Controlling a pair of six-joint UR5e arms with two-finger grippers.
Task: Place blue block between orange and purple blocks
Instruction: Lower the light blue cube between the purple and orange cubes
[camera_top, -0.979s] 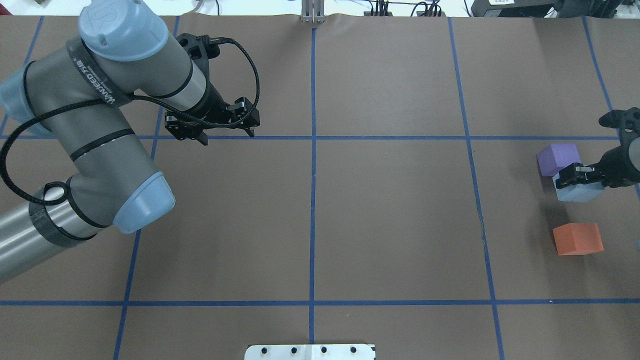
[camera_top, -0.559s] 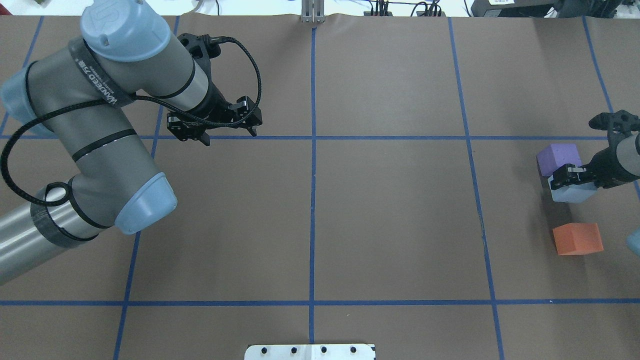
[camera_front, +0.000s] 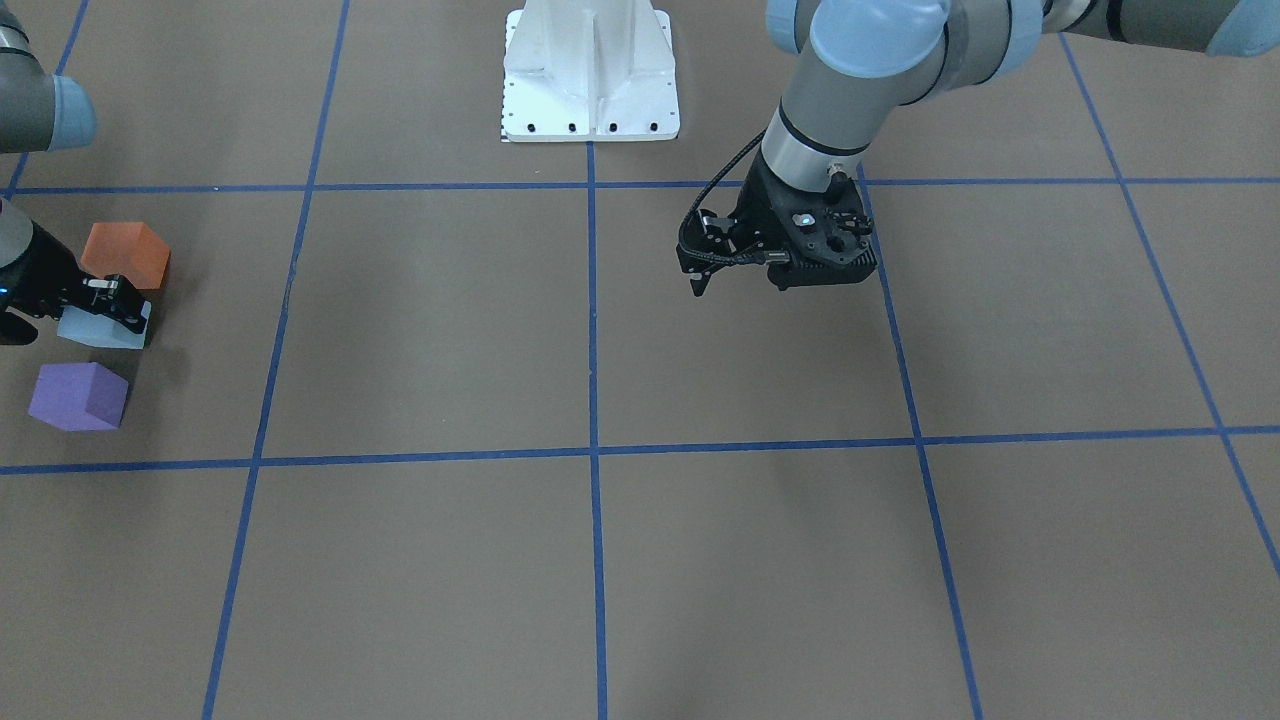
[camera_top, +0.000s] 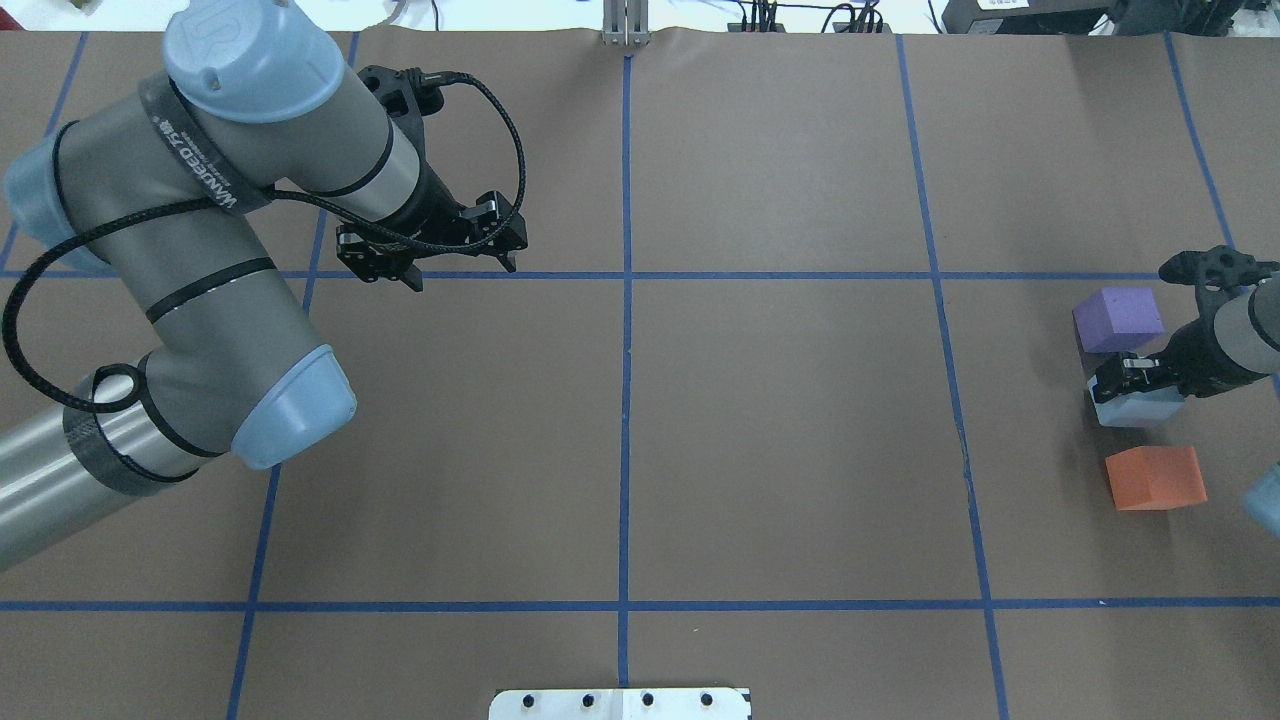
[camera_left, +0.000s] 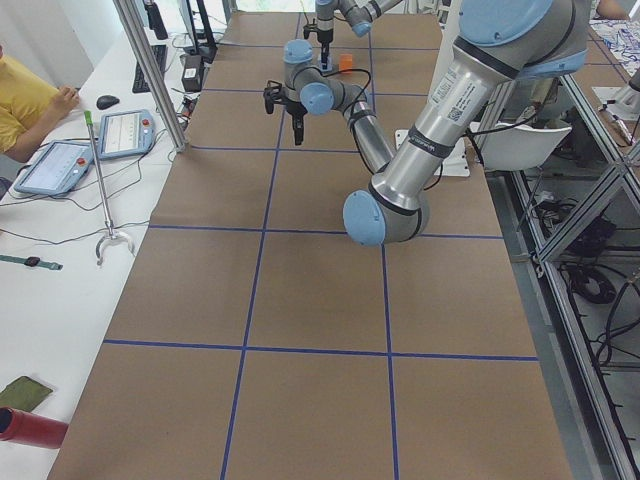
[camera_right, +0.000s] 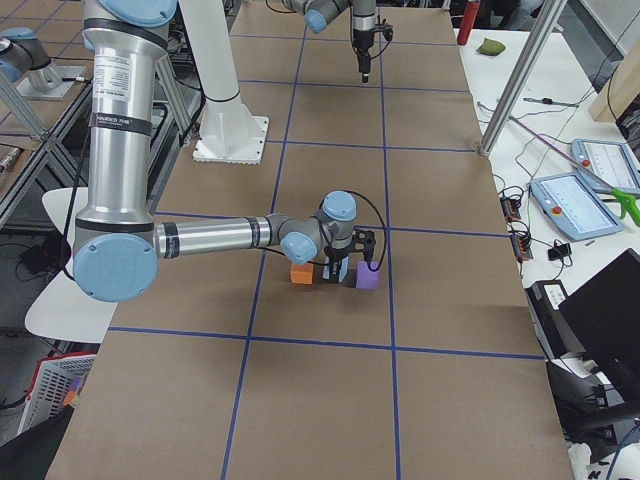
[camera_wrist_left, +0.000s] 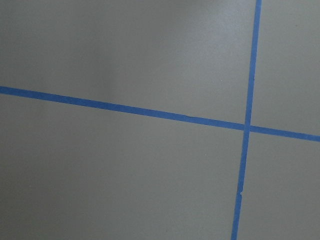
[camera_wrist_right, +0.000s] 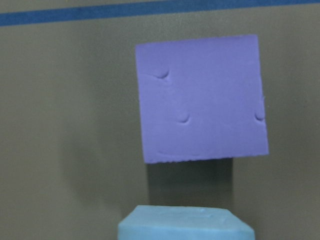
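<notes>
The purple block (camera_top: 1118, 318), the pale blue block (camera_top: 1137, 410) and the orange block (camera_top: 1155, 477) stand in a line at the table's right side. My right gripper (camera_top: 1130, 388) is shut on the blue block, which sits in the gap between the other two, low over the table. In the front-facing view the blue block (camera_front: 98, 329) lies between the orange block (camera_front: 125, 255) and the purple block (camera_front: 78, 396). The right wrist view shows the purple block (camera_wrist_right: 200, 100) beyond the blue block's top (camera_wrist_right: 185, 222). My left gripper (camera_top: 460, 268) is open and empty, far to the left.
Blue tape lines (camera_top: 625, 400) mark a grid on the brown table cover. The white robot base (camera_front: 590, 70) stands at the table's near edge. The left arm (camera_top: 200, 250) reaches over the left half of the table.
My right gripper has carried the blue block away from the purple block's side and into the gap towards the orange block. The left arm has barely moved.
</notes>
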